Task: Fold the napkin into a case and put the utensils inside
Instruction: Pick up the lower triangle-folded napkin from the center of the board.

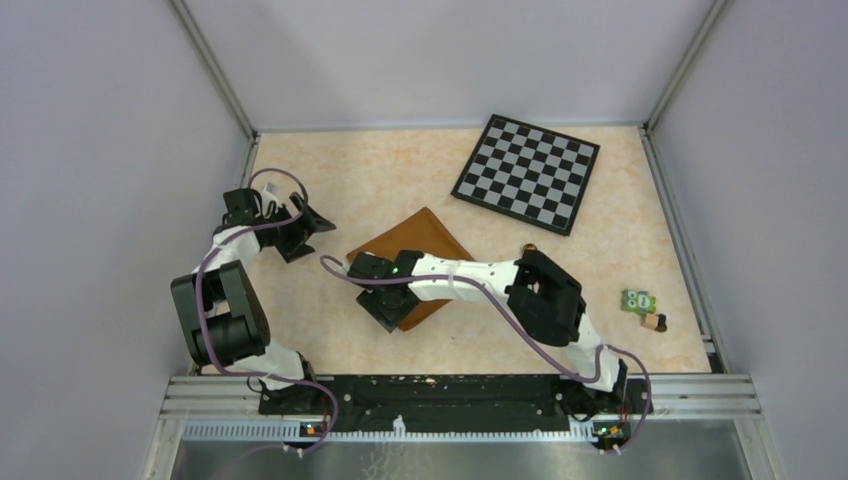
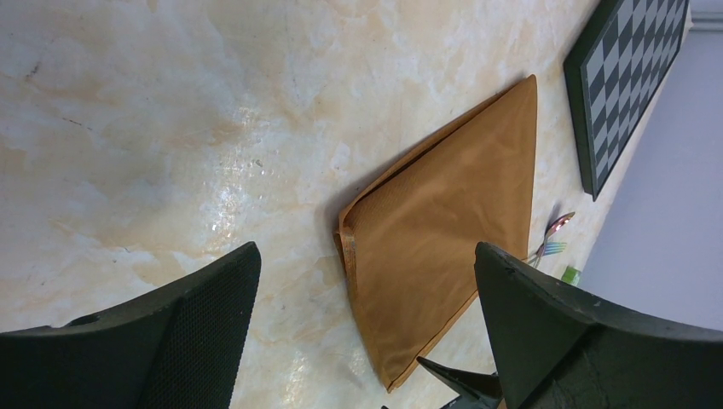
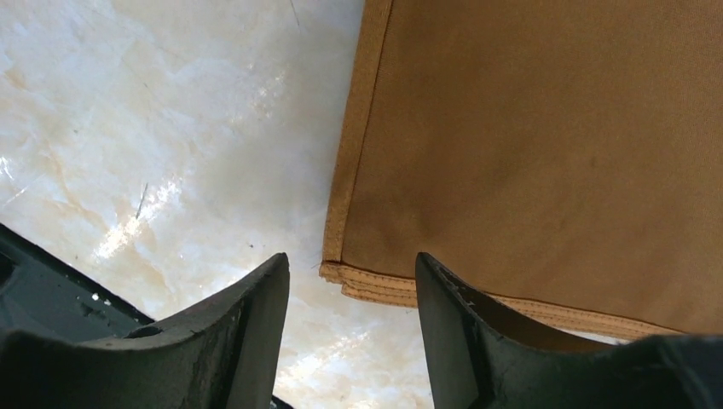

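a: right gripper (image 3: 351, 260), open or not?
b: fingers stand apart, nothing pinched btw them. they hang over a corner of the napkin (image 3: 554, 145) on its near side. whether the tips touch the cloth, i cannot tell.
a: and left gripper (image 2: 367, 247)?
b: spread wide, holds nothing, over bare table (image 2: 170, 128), to the left of the napkin.
a: how does the napkin look?
b: rust-brown, folded flat, lies approx in the middle of the table, turned like a diamond. at the corner the hems lie one on the other.
a: diff btw the views?
b: top view shows the right arm covering the near part of the cloth, and the checkered board (image 1: 527, 172) behind it on the right. left wrist view shows the spoon (image 2: 558, 224) and fork (image 2: 550, 249) side by side near the napkin's right side. in top view only a small tip of them shows.
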Robot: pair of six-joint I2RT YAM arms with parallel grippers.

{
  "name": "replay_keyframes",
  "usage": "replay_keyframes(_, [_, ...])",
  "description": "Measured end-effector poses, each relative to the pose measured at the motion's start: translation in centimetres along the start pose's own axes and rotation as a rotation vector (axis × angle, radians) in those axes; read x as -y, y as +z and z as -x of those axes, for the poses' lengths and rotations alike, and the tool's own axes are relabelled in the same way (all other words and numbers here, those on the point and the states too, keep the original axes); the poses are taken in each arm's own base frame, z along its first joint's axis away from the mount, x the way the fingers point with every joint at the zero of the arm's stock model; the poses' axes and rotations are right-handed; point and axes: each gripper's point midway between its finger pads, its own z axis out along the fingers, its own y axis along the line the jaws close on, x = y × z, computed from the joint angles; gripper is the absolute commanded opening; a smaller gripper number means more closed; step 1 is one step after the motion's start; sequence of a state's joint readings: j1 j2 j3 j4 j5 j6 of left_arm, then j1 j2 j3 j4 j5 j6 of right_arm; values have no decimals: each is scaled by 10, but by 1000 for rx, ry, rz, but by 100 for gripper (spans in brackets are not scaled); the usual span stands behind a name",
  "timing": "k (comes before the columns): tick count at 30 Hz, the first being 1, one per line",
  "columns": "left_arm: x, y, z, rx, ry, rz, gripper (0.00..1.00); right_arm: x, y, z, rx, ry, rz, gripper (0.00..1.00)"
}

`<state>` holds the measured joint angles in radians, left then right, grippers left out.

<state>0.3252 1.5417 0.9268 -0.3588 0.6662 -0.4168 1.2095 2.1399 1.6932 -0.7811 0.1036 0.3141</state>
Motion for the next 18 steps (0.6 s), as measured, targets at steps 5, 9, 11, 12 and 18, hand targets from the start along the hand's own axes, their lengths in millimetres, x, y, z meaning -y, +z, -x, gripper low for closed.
replay_keyframes(5, [0, 0, 0, -1, 0, -1, 99, -1, 6, -2, -20, -9, -21, 51])
replay_keyframes(9, [0, 0, 0, -1, 0, -3, 99, 2, 14, -6, -36, -17, -56, 45])
replay_keyframes(11, [0, 0, 0, -1, 0, -3, 99, 1, 14, -6, -35, -13, -58, 36])
replay_keyframes(12, [0, 0, 0, -2, 0, -3, 99, 0, 15, -6, -34, -12, -58, 31])
replay_keyframes(18, [0, 0, 0, -1, 1, -2, 99, 4, 17, -4, -13, 4, -84, 0])
